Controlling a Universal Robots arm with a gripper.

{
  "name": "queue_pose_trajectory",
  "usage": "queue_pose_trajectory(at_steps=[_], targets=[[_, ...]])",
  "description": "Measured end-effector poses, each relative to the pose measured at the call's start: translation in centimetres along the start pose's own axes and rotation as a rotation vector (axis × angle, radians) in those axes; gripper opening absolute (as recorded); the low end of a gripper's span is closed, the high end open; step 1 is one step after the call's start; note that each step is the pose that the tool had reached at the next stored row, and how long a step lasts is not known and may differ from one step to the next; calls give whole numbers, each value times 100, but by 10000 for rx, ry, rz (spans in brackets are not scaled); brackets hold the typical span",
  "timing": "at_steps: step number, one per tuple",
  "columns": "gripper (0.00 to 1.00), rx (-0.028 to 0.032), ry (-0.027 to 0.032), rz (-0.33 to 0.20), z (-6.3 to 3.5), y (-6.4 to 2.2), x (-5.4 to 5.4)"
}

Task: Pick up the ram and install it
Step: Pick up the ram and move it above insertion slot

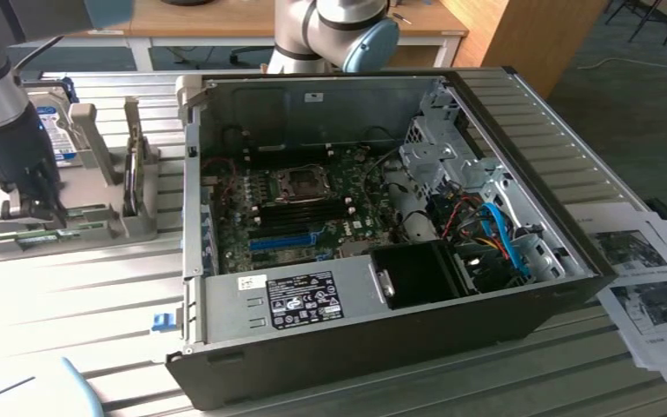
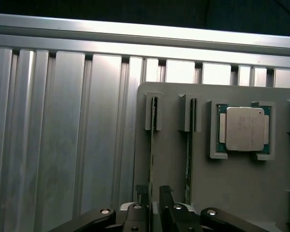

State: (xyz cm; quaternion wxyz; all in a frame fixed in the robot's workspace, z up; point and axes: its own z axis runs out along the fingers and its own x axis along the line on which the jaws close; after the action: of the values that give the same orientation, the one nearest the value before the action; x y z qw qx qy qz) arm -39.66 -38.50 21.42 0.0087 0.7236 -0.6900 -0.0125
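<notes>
Ribbed aluminium table point(image 2: 63, 145); thin edge-on ram point(image 2: 153, 116)

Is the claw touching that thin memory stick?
Cannot tell. Wrist view: the gripper straddles the ram edge-on, with contact or gap unclear.

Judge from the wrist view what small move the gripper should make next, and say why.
Probably close the jaws. The gripper is open, with its fingers on either side of the ram, which stands on edge in the grey holder; nothing is gripped yet.
</notes>
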Motion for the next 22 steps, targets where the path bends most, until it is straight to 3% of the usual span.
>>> queue_pose_trajectory(at_steps=[7, 22], targets=[[23, 1, -3, 0, 73, -2, 2], [23, 1, -3, -1, 129, -14, 3]])
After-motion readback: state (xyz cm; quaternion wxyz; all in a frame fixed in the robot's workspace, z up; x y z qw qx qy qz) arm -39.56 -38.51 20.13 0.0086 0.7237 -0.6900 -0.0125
